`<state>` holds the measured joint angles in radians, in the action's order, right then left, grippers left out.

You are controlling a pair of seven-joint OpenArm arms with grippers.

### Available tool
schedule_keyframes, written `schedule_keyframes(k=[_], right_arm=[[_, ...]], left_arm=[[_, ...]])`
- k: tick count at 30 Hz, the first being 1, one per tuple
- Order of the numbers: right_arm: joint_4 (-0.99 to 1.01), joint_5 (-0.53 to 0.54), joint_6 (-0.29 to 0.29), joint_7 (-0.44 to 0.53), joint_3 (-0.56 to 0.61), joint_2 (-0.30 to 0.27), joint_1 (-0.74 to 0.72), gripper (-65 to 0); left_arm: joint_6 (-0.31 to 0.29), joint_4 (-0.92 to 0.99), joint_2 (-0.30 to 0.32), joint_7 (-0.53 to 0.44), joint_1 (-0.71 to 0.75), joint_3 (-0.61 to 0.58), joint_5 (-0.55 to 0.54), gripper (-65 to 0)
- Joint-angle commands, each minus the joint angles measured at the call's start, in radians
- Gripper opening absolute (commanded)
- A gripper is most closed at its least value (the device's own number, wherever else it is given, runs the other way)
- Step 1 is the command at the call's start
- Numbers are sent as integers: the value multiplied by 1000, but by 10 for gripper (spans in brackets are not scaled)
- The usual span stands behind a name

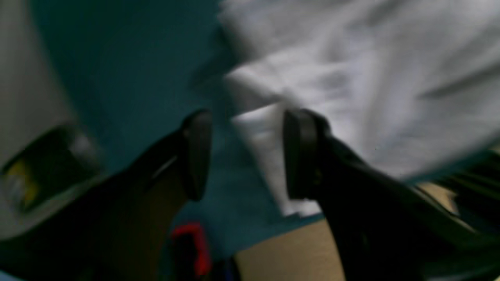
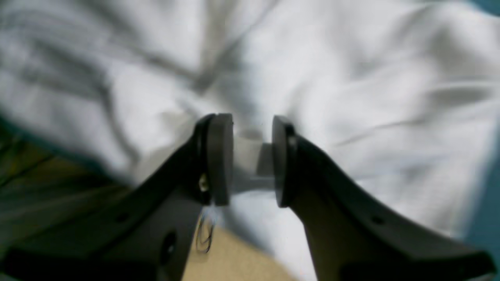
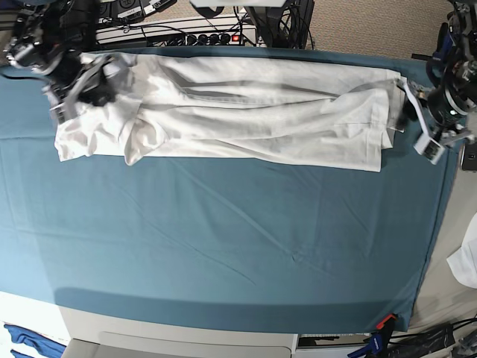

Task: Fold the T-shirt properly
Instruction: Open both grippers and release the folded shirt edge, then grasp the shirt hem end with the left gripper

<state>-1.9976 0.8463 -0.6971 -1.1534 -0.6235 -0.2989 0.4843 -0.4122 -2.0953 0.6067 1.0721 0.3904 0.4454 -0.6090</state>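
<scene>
The T-shirt (image 3: 238, 115) lies stretched across the far part of the teal tablecloth (image 3: 223, 239), its left end under the right gripper (image 3: 82, 86) and its right edge just beside the left gripper (image 3: 421, 119). Both arms reach in from the table's far corners; the left gripper's jaws stand spread and empty above the shirt's edge, while the right gripper's jaws are parted with nothing between them. The shirt is white, plain, wrinkled lengthwise and folded into a long band.

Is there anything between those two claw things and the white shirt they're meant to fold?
Nothing visible. The T-shirt lies stretched across the teal tablecloth, and the left gripper and right gripper sit right at its opposite ends with no object between.
</scene>
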Motion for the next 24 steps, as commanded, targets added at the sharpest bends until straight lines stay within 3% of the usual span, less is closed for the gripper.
schedule_keyframes(k=[1,4,8,15,20,24], right_arm=[[-17,18,-1,28,-39,3,-15,-470],[-17,18,-1,45,-129,64,-69,-470],[-17,45,-1,64,-188,134,-114,-470],[-17,66,-1,66,-188,163,-121,-470],[-17,66,-1,66,-188,163,-121,-470],[-17,66,-1,66,-188,164,-121,-470]], left_arm=[[42,-5,16,-21,-2,9,34,-341],[148,75,3,-63,-8,9,104,-334],[159,255,-32,-60,-87,11,-10,-334],[-34,526,-26,82,-261,112,-411,-334],[-89,698,43,165,-280,160,-621,-334],[-126,838,73,208,-280,156,-718,-305]])
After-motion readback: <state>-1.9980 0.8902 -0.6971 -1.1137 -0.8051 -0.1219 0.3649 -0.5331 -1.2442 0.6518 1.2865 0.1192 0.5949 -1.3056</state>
